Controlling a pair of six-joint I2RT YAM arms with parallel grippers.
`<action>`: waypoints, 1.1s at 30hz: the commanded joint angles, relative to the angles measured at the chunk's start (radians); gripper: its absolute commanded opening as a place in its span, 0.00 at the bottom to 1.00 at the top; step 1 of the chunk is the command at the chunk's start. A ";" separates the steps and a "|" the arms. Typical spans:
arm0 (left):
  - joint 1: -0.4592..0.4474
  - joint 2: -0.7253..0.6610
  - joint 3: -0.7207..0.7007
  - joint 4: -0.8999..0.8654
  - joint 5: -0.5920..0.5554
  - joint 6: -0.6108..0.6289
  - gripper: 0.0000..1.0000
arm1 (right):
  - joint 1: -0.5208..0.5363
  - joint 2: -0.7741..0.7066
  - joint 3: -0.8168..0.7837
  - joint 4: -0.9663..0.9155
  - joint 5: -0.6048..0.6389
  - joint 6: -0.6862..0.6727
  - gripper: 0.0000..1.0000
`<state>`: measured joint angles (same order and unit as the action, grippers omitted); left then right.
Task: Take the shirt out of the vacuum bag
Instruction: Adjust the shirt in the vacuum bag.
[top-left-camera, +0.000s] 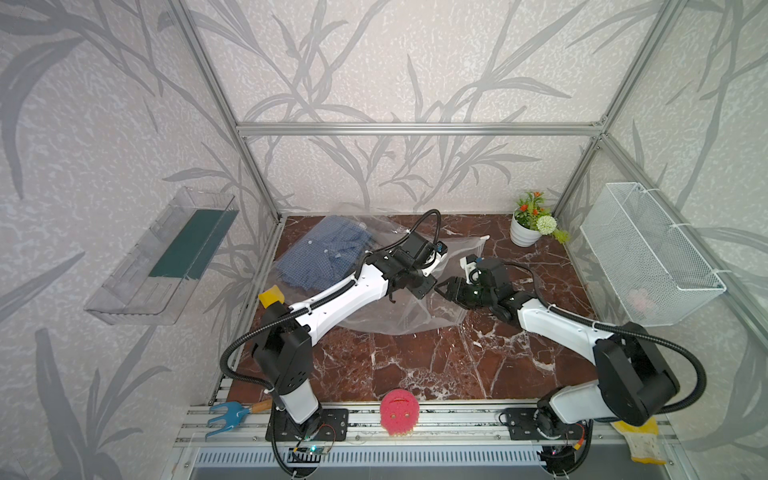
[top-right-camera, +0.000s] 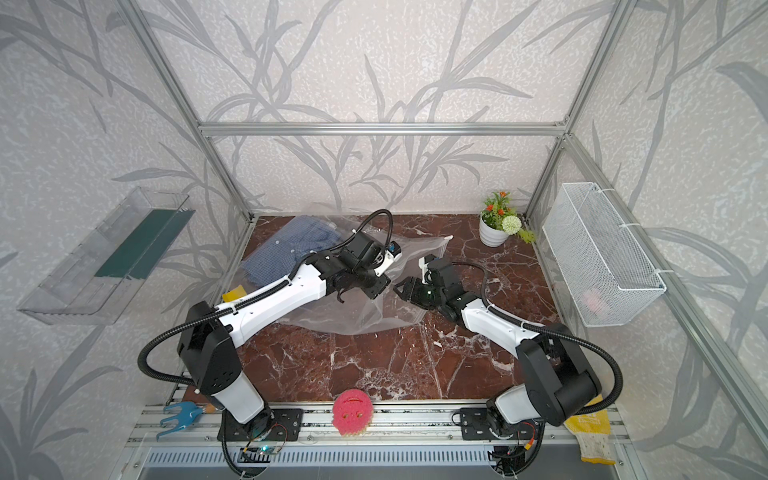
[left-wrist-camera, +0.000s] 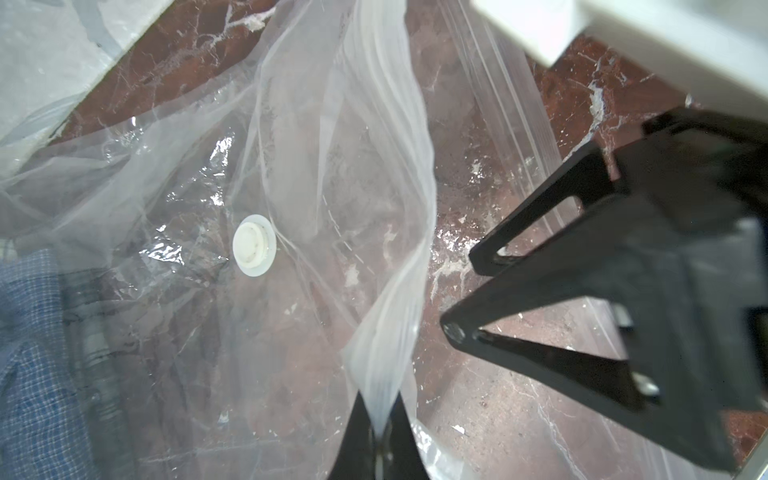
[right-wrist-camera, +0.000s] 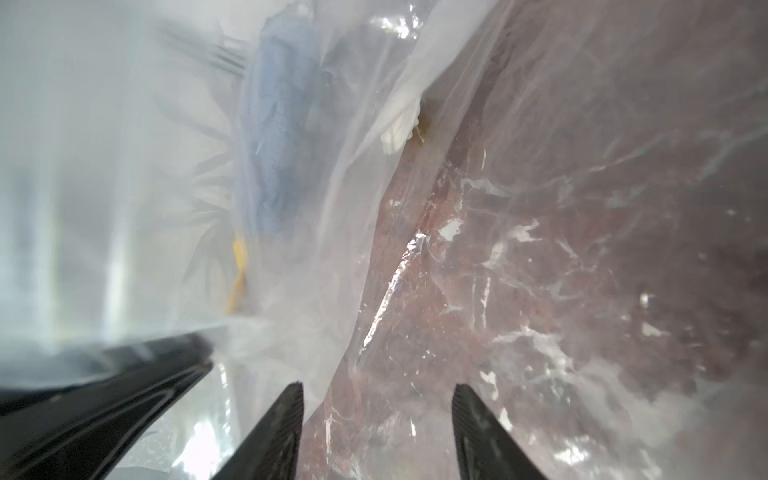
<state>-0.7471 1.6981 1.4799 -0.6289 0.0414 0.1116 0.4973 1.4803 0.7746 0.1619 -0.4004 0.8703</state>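
Observation:
The clear vacuum bag (top-left-camera: 399, 311) lies crumpled on the marble table, in both top views. The blue checked shirt (top-left-camera: 324, 257) sits inside its far left end, also in the wrist views (left-wrist-camera: 33, 353) (right-wrist-camera: 278, 137). My left gripper (left-wrist-camera: 380, 419) is shut on a raised fold of the bag's film, above the round white valve (left-wrist-camera: 254, 245). In a top view it hangs over the bag's middle (top-right-camera: 374, 286). My right gripper (right-wrist-camera: 378, 390) is open close to the left one (top-left-camera: 444, 289), with a bag layer edge just beyond its fingertips. The small white slider (top-left-camera: 484, 237) lies at the bag's far right corner.
A potted plant (top-left-camera: 530, 224) stands at the back right, beside a white wire basket (top-left-camera: 648, 257) on the right wall. A clear shelf (top-left-camera: 162, 257) hangs on the left wall. A yellow sponge (top-left-camera: 271, 296) lies by the left arm, a pink sponge (top-left-camera: 398, 411) on the front rail.

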 joint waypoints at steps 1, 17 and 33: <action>-0.010 -0.022 0.043 -0.023 -0.012 0.009 0.00 | 0.007 0.053 0.006 0.112 0.005 0.036 0.55; -0.111 0.021 0.228 -0.060 -0.100 0.023 0.00 | 0.099 0.432 0.208 0.358 0.016 0.189 0.66; -0.176 0.061 0.389 -0.155 -0.119 0.066 0.00 | 0.164 0.830 0.550 0.571 -0.031 0.358 0.81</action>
<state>-0.9138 1.7523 1.8267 -0.7738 -0.0853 0.1562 0.6506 2.2627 1.2827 0.6914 -0.4152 1.1893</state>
